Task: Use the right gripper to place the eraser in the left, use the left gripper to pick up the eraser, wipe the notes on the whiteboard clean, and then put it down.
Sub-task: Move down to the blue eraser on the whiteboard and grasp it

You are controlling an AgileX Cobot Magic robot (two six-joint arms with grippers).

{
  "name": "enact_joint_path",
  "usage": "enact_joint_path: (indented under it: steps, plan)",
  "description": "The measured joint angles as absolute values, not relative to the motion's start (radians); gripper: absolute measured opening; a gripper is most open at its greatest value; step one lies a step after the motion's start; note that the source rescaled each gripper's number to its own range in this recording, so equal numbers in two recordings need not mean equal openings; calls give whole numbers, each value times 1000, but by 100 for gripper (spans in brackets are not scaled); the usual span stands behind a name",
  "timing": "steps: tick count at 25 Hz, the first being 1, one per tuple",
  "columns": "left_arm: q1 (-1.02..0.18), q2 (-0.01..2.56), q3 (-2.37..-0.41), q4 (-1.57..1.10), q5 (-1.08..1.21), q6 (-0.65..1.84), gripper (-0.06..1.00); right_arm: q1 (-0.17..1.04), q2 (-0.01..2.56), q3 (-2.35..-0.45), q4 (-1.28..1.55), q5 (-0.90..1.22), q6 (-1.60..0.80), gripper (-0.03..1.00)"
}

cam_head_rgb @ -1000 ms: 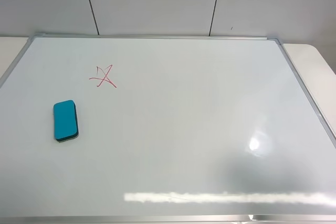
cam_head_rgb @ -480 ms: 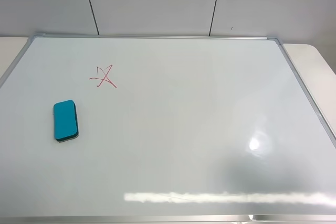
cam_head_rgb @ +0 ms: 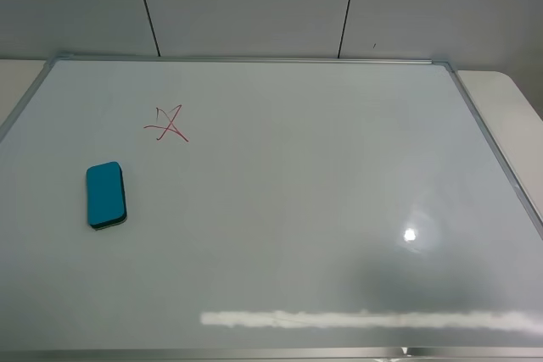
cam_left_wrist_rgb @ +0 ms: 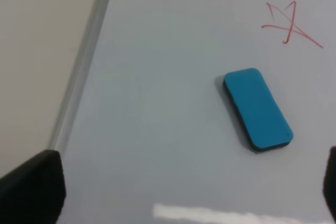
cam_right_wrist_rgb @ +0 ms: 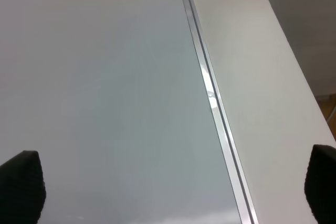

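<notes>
**A:** How do the jaws stand?

**B:** Both pairs are spread wide and grip nothing. In its own wrist view the left gripper [cam_left_wrist_rgb: 181,190] shows only two black fingertips [cam_left_wrist_rgb: 32,186] at the picture's edges, with bare board between them. The right gripper [cam_right_wrist_rgb: 172,184] shows the same, one dark tip [cam_right_wrist_rgb: 21,184] at each side. Neither arm appears in the high view.

**A:** And the eraser?

**B:** The eraser [cam_head_rgb: 106,196] lies flat on the left part of the whiteboard [cam_head_rgb: 297,209], teal face up, with a thin dark edge showing underneath. Its long side runs near to far.

**A:** Where is it relative to the left jaws?

**B:** It is out ahead of them and apart from both fingertips, not between them. Nothing touches it.

**A:** And the right jaws?

**B:** They hang over the board's right edge, where the silver frame [cam_right_wrist_rgb: 212,98] meets the pale table [cam_right_wrist_rgb: 262,77]. That is well apart from the eraser.

**A:** What about the notes?

**B:** The notes [cam_head_rgb: 168,124] are a red scribble of crossing lines. They sit just beyond the eraser on its far side and slightly to the right, close to it but not touching. The strokes look whole and unsmudged.

**A:** Anything else on the board?

**B:** Only glare: a bright spot near the right side and a pale streak along the near edge.
</notes>
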State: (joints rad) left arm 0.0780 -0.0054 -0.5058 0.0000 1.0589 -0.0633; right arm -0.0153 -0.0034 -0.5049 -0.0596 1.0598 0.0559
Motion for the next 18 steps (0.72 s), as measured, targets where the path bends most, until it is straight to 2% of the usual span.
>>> enact_joint_path:
  steps: [18]
  plan:
    - [78,-5,-506,0,1059,-63,100,-15,-3,-505,-60,1060,54,100]
